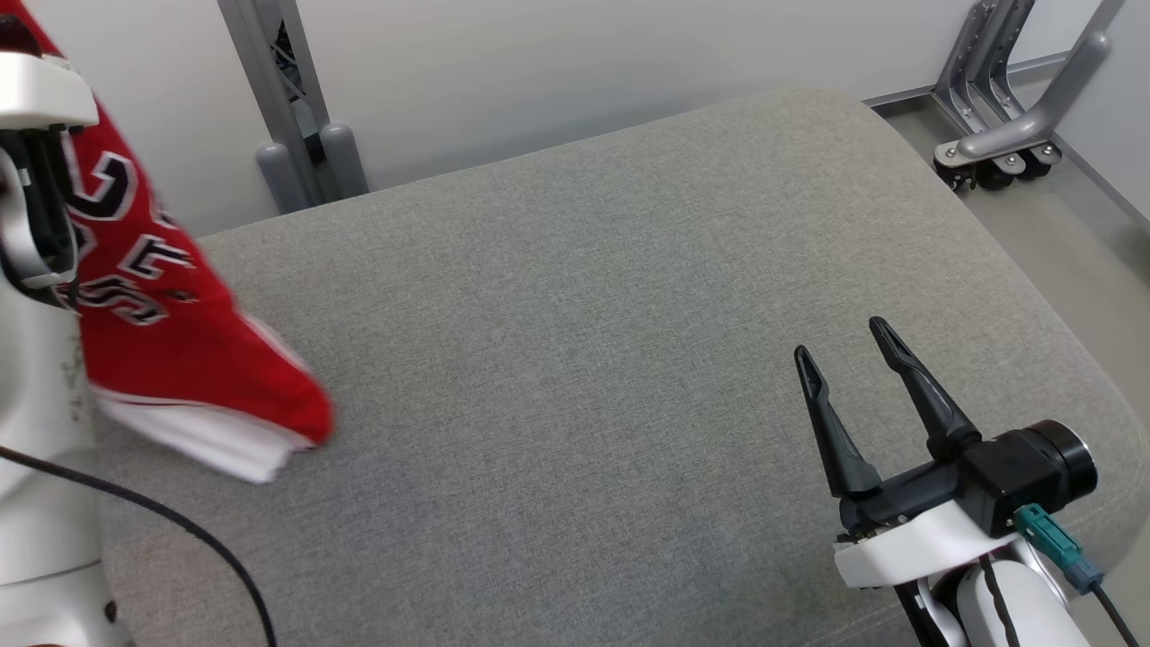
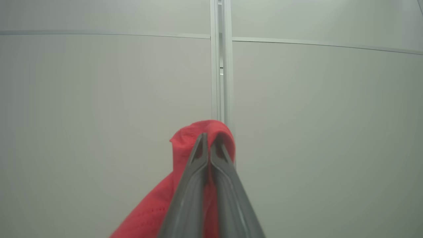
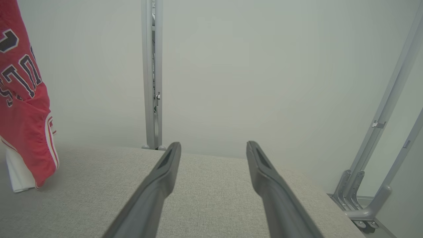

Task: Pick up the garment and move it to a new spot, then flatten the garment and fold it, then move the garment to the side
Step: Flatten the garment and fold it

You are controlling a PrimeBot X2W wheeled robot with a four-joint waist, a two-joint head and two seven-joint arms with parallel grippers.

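Fingers of your left gripper are squeezed shut on the red shirt. A little bump of red cloth pokes up over the fingertips, and the rest of the shirt hangs down below them. Fingers of your right gripper stand wide apart with nothing between them. They point out over the gray cushion. The shirt is well off to their left and does not touch them.

So I think the first bit of the job is half done. The shirt is picked up and is in the air, but it is not yet set down in a new spot. After that you have to lay it flat, fold it, and move it to the side. None of that looks started, so most of the job is left.

Some things are hard to see. Your left arm covers part of the shirt in the head view, and the top of the shirt runs off the picture. Its white bottom edge is blurry there. That edge hangs very close to the cushion, but I cannot tell if it touches. The dark letters on the shirt are bunched and cut off, so I cannot read them. I also cannot tell which part of the shirt the left fingers hold.
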